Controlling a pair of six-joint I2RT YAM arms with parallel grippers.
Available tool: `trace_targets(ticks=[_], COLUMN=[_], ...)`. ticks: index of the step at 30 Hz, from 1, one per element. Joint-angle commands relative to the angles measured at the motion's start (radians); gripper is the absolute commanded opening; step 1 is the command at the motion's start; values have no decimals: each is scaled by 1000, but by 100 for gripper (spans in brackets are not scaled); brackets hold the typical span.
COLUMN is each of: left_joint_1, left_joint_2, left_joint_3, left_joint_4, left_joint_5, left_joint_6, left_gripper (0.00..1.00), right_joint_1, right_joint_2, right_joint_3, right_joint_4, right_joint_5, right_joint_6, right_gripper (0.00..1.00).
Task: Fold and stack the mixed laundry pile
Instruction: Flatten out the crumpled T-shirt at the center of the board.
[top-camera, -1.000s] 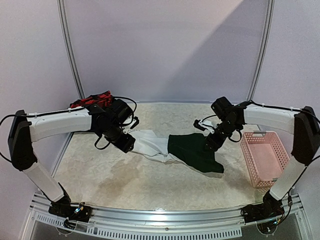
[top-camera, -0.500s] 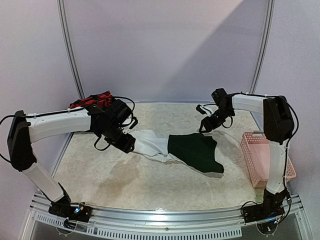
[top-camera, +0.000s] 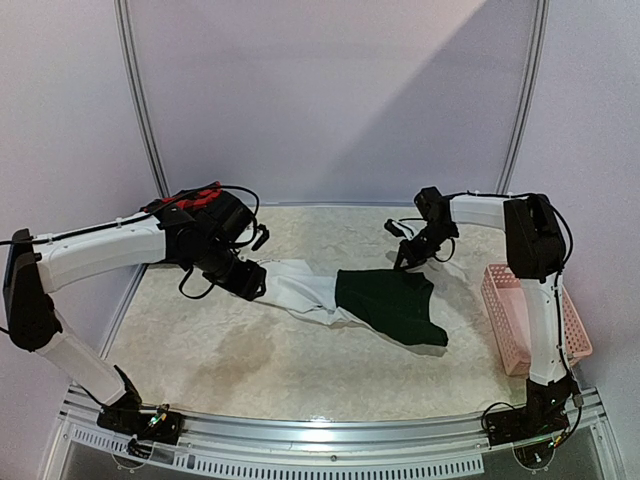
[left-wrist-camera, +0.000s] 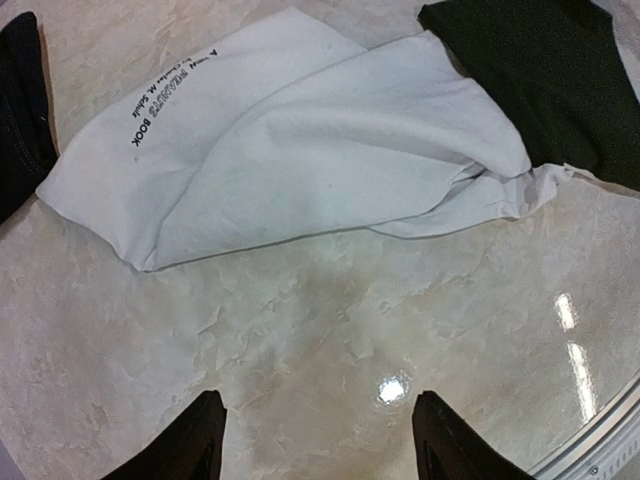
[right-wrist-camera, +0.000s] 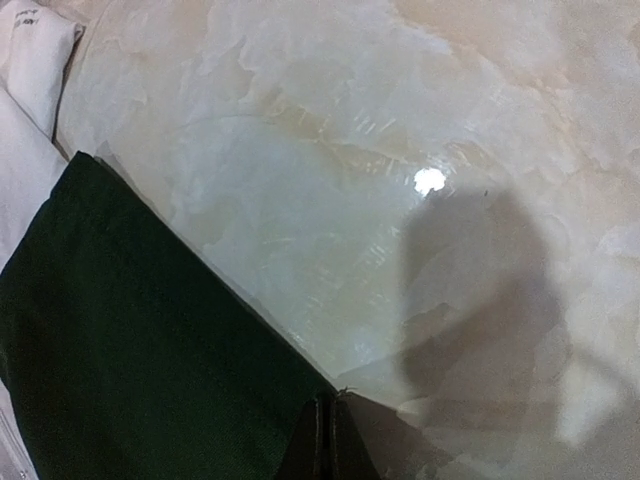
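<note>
A white printed tee (top-camera: 300, 288) (left-wrist-camera: 300, 150) lies mid-table, overlapping a dark green garment (top-camera: 390, 305) (left-wrist-camera: 540, 80) (right-wrist-camera: 130, 340) spread to its right. My left gripper (top-camera: 250, 283) (left-wrist-camera: 320, 440) hangs open over bare table just beside the tee's left end, with nothing between its fingers. At the green garment's far edge my right gripper (top-camera: 403, 262) (right-wrist-camera: 330, 440) is shut, and a corner of the cloth runs into its closed fingertips. A red-and-black plaid shirt (top-camera: 185, 200) lies at the back left, partly hidden behind the left arm.
A pink slatted basket (top-camera: 530, 310) stands at the table's right edge, beside the right arm's upright link. A dark cloth (left-wrist-camera: 15, 110) shows at the left edge of the left wrist view. The metal rail (top-camera: 320, 440) runs along the near edge.
The right arm swung back off the green garment to its far edge, and its jaws closed there. The left arm shifted slightly left, still open.
</note>
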Motion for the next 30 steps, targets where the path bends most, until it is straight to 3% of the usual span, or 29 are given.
trace_targets(ticks=[1, 6, 9, 12, 16, 20, 24, 30], left_joint_1=[-10, -9, -8, -7, -2, 2, 4, 4], left_joint_2=[4, -7, -6, -2, 10, 30, 52, 98], left_joint_3=[-4, 4, 15, 24, 31, 50, 74, 91], left_joint_4=[-6, -6, -16, -28, -34, -41, -40, -37], left_joint_5=[18, 2, -14, -39, -55, -56, -61, -55], left_joint_6=[-11, -2, 14, 35, 51, 57, 58, 49], left_gripper=[65, 65, 65, 65, 65, 65, 65, 65], right_joint_1=[-1, 15, 68, 198, 480, 684, 669, 348], right_joint_2=[-11, -247, -446, -663, -903, -992, -1028, -976], right_joint_3=[16, -122, -218, -369, -632, -728, -617, -515], right_joint_4=[-38, -8, -86, -183, -290, -467, -510, -303], right_joint_5=[-74, -194, -278, -322, -279, -221, -96, -7], right_joint_6=[-21, -46, -114, -207, -362, -546, -576, -475], right_gripper=[0, 0, 0, 0, 0, 26, 32, 30])
